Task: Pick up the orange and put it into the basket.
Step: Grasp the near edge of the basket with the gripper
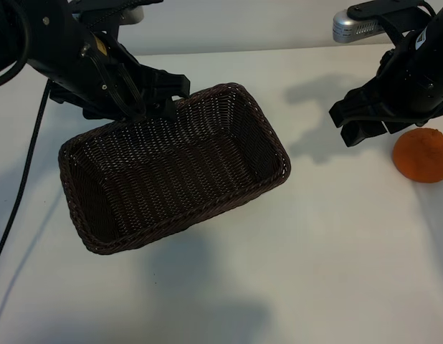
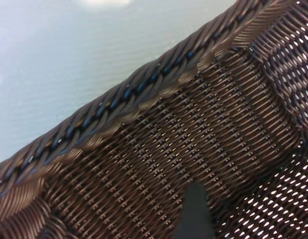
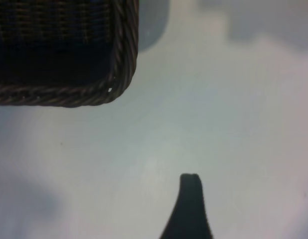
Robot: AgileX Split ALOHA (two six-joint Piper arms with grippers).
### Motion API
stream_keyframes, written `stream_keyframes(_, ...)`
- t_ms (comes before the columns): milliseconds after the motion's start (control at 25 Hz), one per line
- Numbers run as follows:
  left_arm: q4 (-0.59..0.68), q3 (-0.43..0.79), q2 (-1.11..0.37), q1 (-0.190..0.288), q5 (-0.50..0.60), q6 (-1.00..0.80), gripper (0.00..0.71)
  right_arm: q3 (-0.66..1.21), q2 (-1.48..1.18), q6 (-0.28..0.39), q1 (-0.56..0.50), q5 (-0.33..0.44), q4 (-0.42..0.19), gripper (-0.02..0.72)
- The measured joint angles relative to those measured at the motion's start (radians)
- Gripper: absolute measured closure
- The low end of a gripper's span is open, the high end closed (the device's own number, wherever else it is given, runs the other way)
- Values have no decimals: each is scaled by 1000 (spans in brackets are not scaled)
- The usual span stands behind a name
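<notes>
Exterior view: the orange (image 1: 422, 155) rests on the table (image 1: 315, 272), just beside the right gripper (image 1: 368, 129) on its outer side, away from the basket (image 1: 275, 143). The right gripper's fingers stand apart and hold nothing; they point steeply down at bare table between basket and fruit. The left gripper (image 1: 160, 97) hangs over the basket's far rim, fingers likewise apart and empty, well away from the orange. The right arm is plainly the nearer. The fruit is roundish, so no long axis constrains the grasp. The coming move likely calls for a short outward shift of the right gripper, then a descent over the orange.
</notes>
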Motion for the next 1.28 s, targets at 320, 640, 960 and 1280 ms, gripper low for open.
stream_keyframes(320,195,0,-54,0,113,-201,127,0,0,0,0,0,0,132)
stream_keyframes(640,329,113,-198,0,171,-376,127,0,0,0,0,-1,0,153)
stream_keyframes(960,372,329,-307,0,156,-578,127,0,0,0,0,4,1,155)
stream_keyframes(1280,406,459,-319,0,5,-758,127,0,0,0,0,7,1,155)
